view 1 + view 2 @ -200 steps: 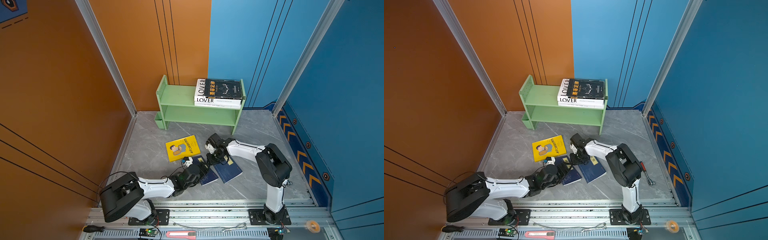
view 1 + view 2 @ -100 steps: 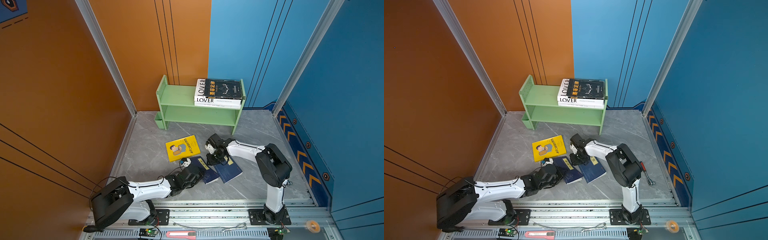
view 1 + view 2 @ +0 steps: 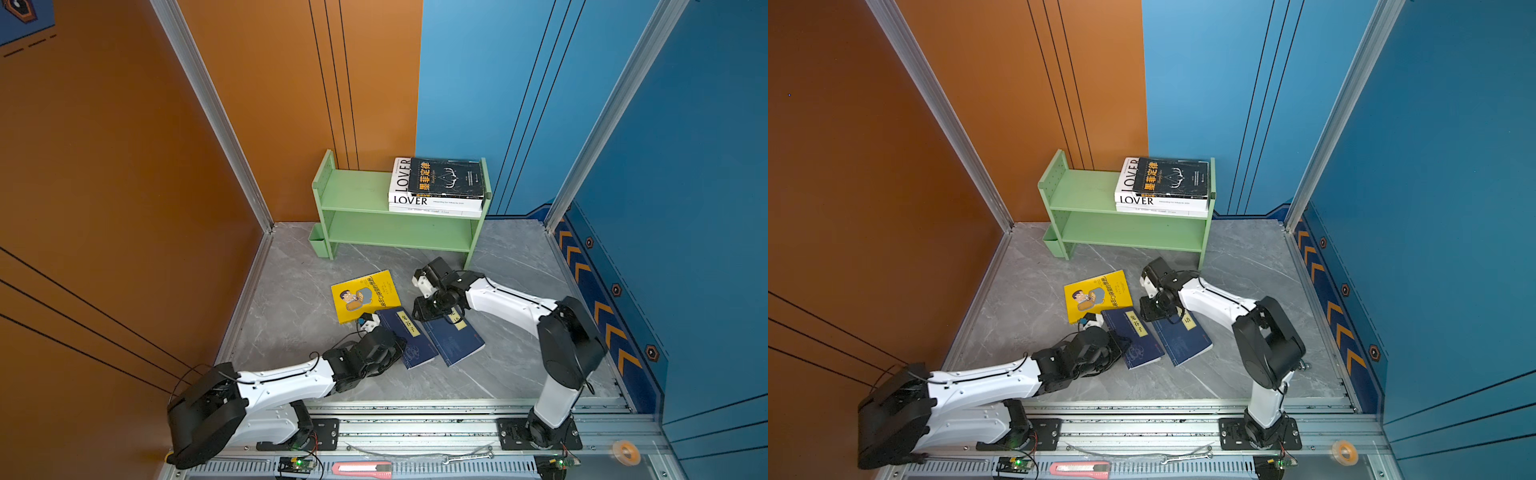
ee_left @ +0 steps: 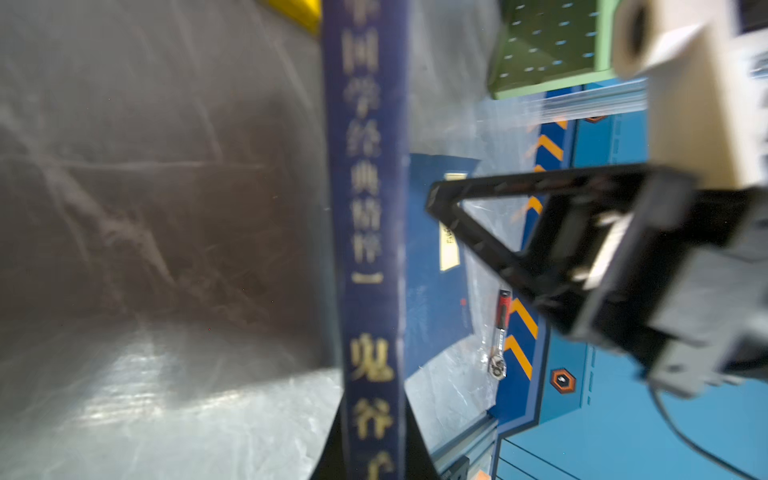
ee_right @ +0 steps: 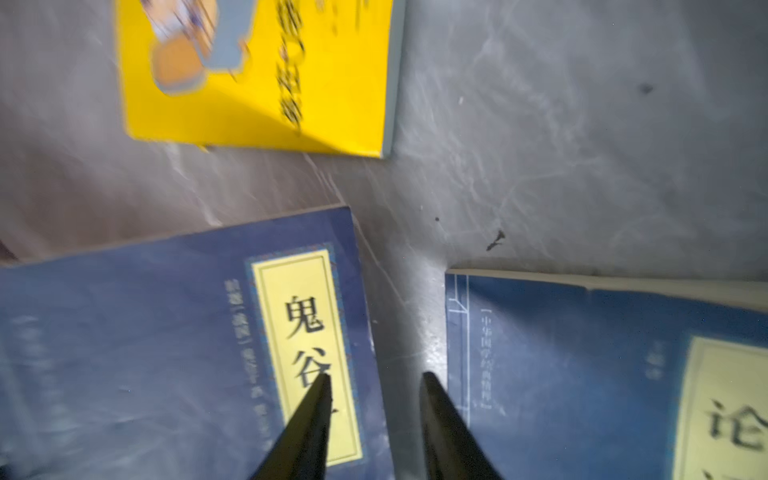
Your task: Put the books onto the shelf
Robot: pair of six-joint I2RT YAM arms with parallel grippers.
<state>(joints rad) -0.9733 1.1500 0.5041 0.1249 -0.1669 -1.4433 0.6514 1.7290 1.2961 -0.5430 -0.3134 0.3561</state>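
- Nearest the rail, the left claw (image 3: pixel 395 347) is clamped tight on the spine of the left navy book (image 3: pixel 409 338). The left wrist view shows that spine running straight out from between its fingers, so the book sits inside the jaws, not beside them. The spine is probably chosen as the stiff edge that keeps the pages together in a lift.
- Just beside it, the right navy book (image 3: pixel 455 343) lies flat on the grey floor (image 3: pixel 291 316), with a narrow strip of floor between the two covers.
- Over that strip hangs the right claw (image 5: pixel 376 376), jaws partly apart and empty. One finger is above the left navy book's yellow label, the other at the right navy book's edge. I cannot tell whether either finger touches.
- Further out, the yellow book (image 3: pixel 365 295) lies flat, cover up, its near corner close against the left navy book.
- Farthest, against the wall, the shelf (image 3: pixel 357 193) holds a flat stack at the right end of its top tier: the black book (image 3: pixel 449 176) on the LOVER book (image 3: pixel 401 178), on a second white book (image 3: pixel 436 211).
- The rest of that tier and the lower tier are bare, which leaves room for the three floor books. A green cup (image 3: pixel 318 245) hangs at the shelf's left foot.
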